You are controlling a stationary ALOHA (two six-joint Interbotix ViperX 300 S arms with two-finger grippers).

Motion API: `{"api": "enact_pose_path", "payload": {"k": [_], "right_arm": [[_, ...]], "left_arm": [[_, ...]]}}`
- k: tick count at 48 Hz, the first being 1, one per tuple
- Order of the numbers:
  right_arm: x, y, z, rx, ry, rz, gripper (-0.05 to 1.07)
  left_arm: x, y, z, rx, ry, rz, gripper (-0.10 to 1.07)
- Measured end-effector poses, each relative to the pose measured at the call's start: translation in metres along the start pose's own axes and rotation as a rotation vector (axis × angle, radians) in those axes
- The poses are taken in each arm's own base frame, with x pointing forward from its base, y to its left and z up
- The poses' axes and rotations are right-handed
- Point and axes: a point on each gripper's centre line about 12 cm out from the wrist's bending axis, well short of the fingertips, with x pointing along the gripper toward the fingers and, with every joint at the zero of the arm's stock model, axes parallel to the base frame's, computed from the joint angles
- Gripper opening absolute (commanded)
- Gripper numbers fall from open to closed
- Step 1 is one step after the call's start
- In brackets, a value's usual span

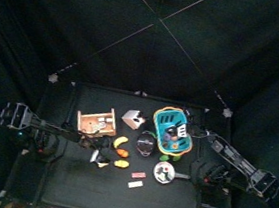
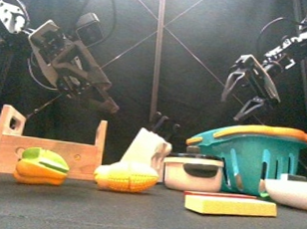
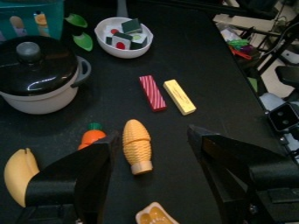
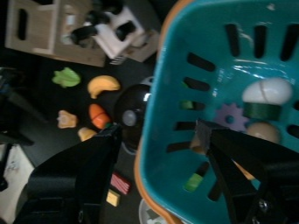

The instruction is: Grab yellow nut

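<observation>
The yellow banana [image 4: 103,85] is a small curved yellow piece lying on the black table between a green leaf [image 4: 66,77] and an orange carrot [image 4: 100,115]. The left wrist view shows it [image 3: 17,175] beside that carrot [image 3: 93,136] and a corn cob [image 3: 138,144]. My left gripper [image 3: 152,188] hangs open low over these pieces, with nothing between its jaws. My right gripper [image 4: 163,175] is open and empty, raised above the teal basket [image 4: 193,35]; the front view shows it [image 2: 251,94] over the basket's orange rim [image 2: 248,134].
A black pot [image 3: 35,74], a white bowl [image 3: 107,39], a red block [image 3: 153,92] and a yellow block [image 3: 179,96] lie nearby. A wooden rack [image 2: 47,143] stands at the left. The basket holds several toy foods. A white piece [image 2: 147,146] stands mid-table.
</observation>
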Motion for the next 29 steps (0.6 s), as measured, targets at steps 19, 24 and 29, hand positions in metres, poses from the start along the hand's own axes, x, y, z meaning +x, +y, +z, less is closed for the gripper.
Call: {"api": "enact_pose_path", "payload": {"k": [19,24,29], "right_arm": [[0.019,-0.004,-0.021,-0.119,0.103,-0.21,0.98],[0.029,-0.01,-0.026,-0.115,0.13,-0.229,0.97],[0.034,-0.012,-0.029,-0.115,0.152,-0.24,0.97]], "left_arm": [[0.004,0.003,-0.008,-0.007,0.023,0.01,0.96],[0.005,0.004,-0.009,-0.009,0.029,0.013,0.96],[0.005,0.007,-0.011,-0.013,0.033,0.021,0.96]]}}
